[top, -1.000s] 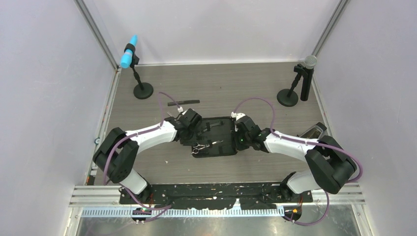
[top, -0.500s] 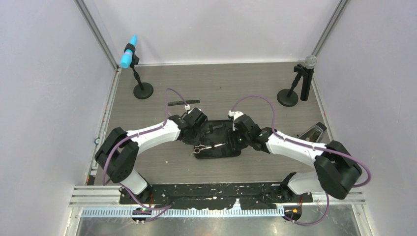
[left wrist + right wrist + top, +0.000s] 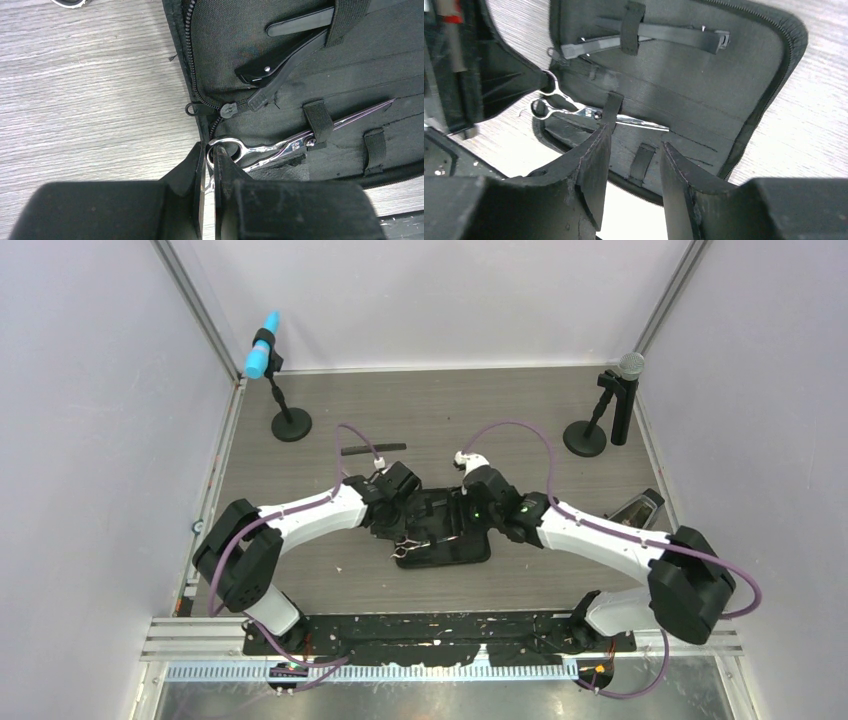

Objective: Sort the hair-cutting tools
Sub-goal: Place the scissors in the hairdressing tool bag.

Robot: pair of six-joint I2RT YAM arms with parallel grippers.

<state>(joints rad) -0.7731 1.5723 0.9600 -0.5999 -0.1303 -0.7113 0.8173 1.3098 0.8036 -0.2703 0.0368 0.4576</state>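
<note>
A flat black zip case (image 3: 470, 550) lies open mid-table. Silver scissors (image 3: 270, 150) sit in it under an elastic strap, ring handles sticking out over the zip edge. My left gripper (image 3: 210, 150) is shut on one ring handle, with one finger inside the ring. Two black clips (image 3: 285, 55) are tucked under a strap further up the case. My right gripper (image 3: 636, 142) hovers open over the case (image 3: 724, 100), nothing between its fingers, just right of the scissors (image 3: 574, 107). A long black comb (image 3: 373, 449) lies on the table behind the case.
Two microphones on round bases stand at the back, a blue-headed one (image 3: 285, 405) on the left and a grey-headed one (image 3: 610, 410) on the right. A shiny object (image 3: 638, 508) lies near the right table edge. White walls close in both sides.
My right gripper has opened and moved left over the case. The case has shifted slightly. The left gripper keeps its hold on the scissors' ring.
</note>
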